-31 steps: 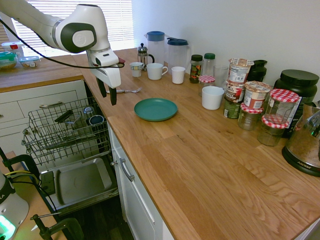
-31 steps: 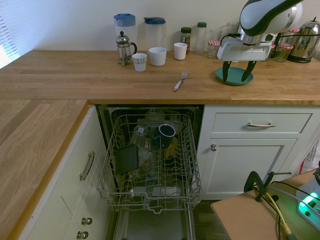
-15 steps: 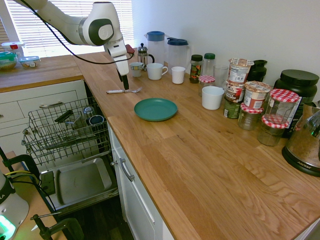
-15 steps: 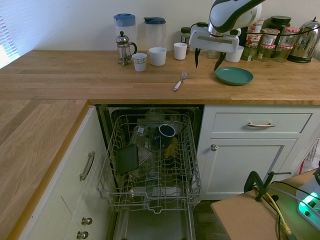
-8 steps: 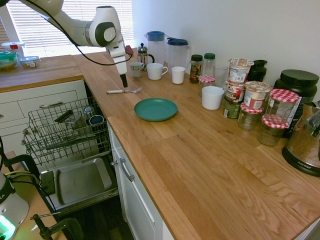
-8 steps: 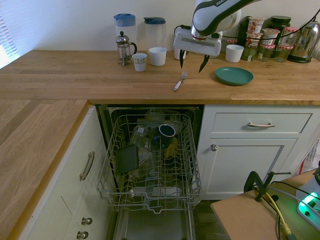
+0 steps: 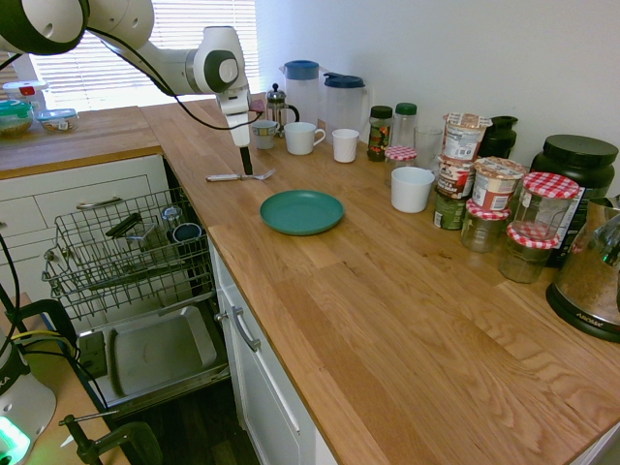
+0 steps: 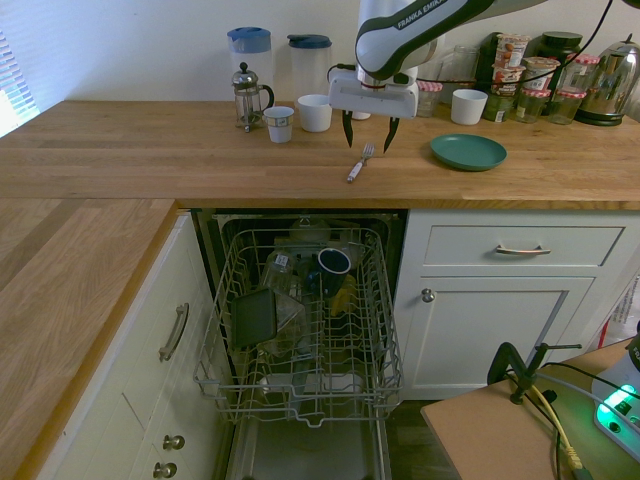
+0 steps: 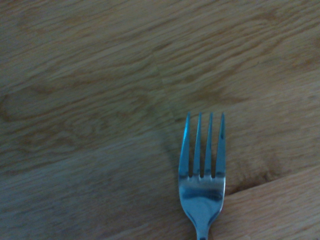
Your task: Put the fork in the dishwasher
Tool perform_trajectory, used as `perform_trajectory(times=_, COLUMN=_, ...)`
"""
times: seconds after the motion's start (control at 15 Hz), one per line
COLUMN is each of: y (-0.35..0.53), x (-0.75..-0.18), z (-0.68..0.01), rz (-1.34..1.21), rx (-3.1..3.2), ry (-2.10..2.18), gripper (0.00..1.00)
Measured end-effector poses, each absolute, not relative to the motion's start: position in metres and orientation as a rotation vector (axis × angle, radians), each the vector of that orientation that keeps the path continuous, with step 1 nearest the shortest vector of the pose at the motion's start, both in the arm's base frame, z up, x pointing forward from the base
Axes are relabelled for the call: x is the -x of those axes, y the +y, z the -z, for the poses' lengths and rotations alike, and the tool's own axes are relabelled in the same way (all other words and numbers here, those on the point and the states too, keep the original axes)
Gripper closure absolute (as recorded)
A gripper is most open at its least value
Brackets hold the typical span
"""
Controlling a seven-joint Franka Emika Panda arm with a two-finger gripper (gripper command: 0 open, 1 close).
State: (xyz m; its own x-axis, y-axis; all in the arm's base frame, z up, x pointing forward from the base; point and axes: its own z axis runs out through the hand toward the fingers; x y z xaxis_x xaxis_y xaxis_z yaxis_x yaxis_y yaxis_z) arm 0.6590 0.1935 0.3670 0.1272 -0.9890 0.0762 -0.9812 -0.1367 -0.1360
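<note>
Fork [image 8: 360,162] flat on countertop [image 8: 150,160]; dishwasher [image 8: 300,330] rack holds dishes.

Moved off the green plate [image 8: 468,152] and across the worktop [image 8: 150,160] to hang right above the fork [image 8: 360,162], gripper [image 8: 366,135] a little lower than before (fingers spread just as wide, one either side of the tines). Rolled slightly at the wrist along the way.

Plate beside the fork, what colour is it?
Teal green plate, clearest in the first exterior view.
</note>
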Motion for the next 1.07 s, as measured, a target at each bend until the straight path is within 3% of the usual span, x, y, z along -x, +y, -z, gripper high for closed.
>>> perform_trajectory(times=0.53, y=0.211, x=-0.661, z=-0.344, rz=0.183, rx=2.366, ry=2.032, gripper=0.00)
perform_trajectory(times=0.6, y=0.212, x=-0.661, z=-0.341, rz=0.179, rx=2.370, ry=2.033, gripper=1.00)
perform_trajectory(times=1.07, y=0.216, x=-0.662, z=-0.336, rz=0.181, rx=2.361, ry=2.023, gripper=1.00)
